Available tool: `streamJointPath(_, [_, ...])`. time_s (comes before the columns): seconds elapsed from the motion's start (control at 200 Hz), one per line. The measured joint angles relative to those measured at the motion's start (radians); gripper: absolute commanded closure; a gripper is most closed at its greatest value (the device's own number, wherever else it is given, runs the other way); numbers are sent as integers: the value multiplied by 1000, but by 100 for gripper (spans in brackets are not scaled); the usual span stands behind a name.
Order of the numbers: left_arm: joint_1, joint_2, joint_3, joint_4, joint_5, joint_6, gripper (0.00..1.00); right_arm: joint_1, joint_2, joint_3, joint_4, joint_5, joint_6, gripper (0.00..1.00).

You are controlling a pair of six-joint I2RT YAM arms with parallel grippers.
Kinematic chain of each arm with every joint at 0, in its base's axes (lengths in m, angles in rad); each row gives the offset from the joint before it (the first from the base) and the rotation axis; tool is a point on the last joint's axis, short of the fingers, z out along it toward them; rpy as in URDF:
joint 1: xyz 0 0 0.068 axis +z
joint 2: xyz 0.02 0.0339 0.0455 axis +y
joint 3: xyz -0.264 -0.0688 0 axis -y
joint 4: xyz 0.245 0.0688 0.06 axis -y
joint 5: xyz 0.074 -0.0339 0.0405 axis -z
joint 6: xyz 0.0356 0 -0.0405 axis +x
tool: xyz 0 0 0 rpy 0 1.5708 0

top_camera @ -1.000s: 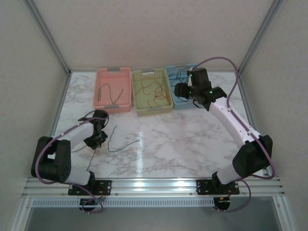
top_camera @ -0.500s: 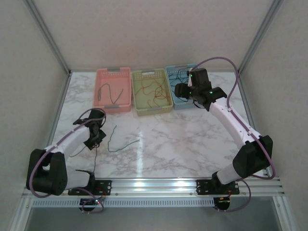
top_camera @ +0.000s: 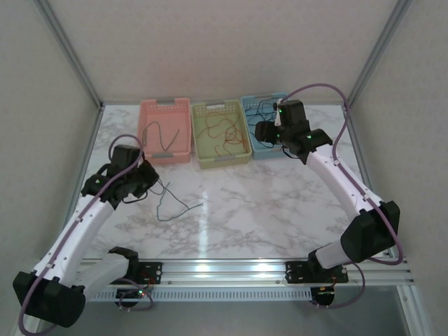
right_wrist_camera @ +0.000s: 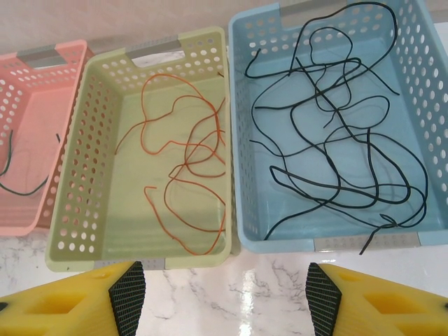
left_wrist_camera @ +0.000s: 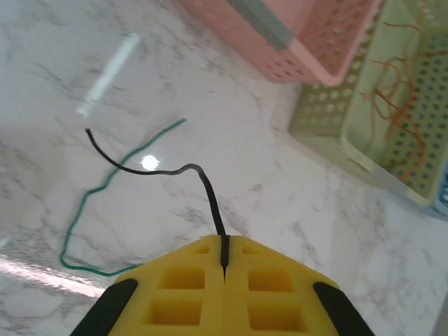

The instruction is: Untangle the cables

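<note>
My left gripper (left_wrist_camera: 225, 245) is shut on one end of a black cable (left_wrist_camera: 161, 170), which curls out above the marble. Below it a green cable (left_wrist_camera: 91, 192) lies loose on the table; in the top view that green cable (top_camera: 183, 208) sits right of the left gripper (top_camera: 145, 182). My right gripper (right_wrist_camera: 224, 301) hangs open and holds nothing, over the front edges of the green basket (right_wrist_camera: 175, 43) and the blue basket (right_wrist_camera: 322, 241). Orange cables (right_wrist_camera: 189, 157) lie in the green one, several black cables (right_wrist_camera: 336, 140) in the blue one.
A pink basket (top_camera: 165, 105) stands left of the green basket (top_camera: 218, 107) and holds a dark cable (top_camera: 157, 133). All three baskets line the back of the table. Walls and metal posts close in both sides.
The left gripper shut on the black cable and rose from the table, moving back and a little right with it. The green cable stayed down. The right arm did not move.
</note>
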Motion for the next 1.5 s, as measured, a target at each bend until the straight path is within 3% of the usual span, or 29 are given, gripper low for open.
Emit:
streamJointPath(0.195, [-142, 40, 153, 47, 37, 19, 100, 0, -19, -27, 27, -51, 0, 35])
streamJointPath(0.406, [-200, 111, 247, 67, 37, 18, 100, 13, -108, -162, 188, -388, 0, 32])
streamJointPath(0.511, [-212, 148, 278, 67, 37, 18, 100, 90, -114, -177, 246, -525, -29, 30])
streamJointPath(0.656, [-221, 158, 306, 62, 44, 14, 100, 217, -113, -208, 328, -614, -58, 28])
streamJointPath(0.881, [-224, 154, 359, 58, 72, -2, 100, 293, -79, -226, 373, -724, -89, 33])
streamJointPath(1.131, [-224, 143, 365, 58, 101, -9, 100, 372, 6, -180, 359, -796, -129, 50])
streamJointPath(1.232, [-224, 143, 365, 54, 105, -9, 100, 378, 21, -164, 351, -801, -142, 63])
streamJointPath(1.317, [-224, 143, 365, 50, 106, -9, 100, 378, 22, -162, 343, -801, -153, 83])
streamJointPath(1.342, [-224, 143, 365, 50, 108, -9, 95, 378, 22, -162, 341, -800, -150, 88])
streamJointPath(1.402, [-224, 142, 365, 50, 108, -10, 71, 378, 22, -161, 338, -797, -155, 100])
streamJointPath(1.497, [-225, 135, 365, 50, 106, -9, 40, 378, 21, -161, 333, -784, -165, 100])
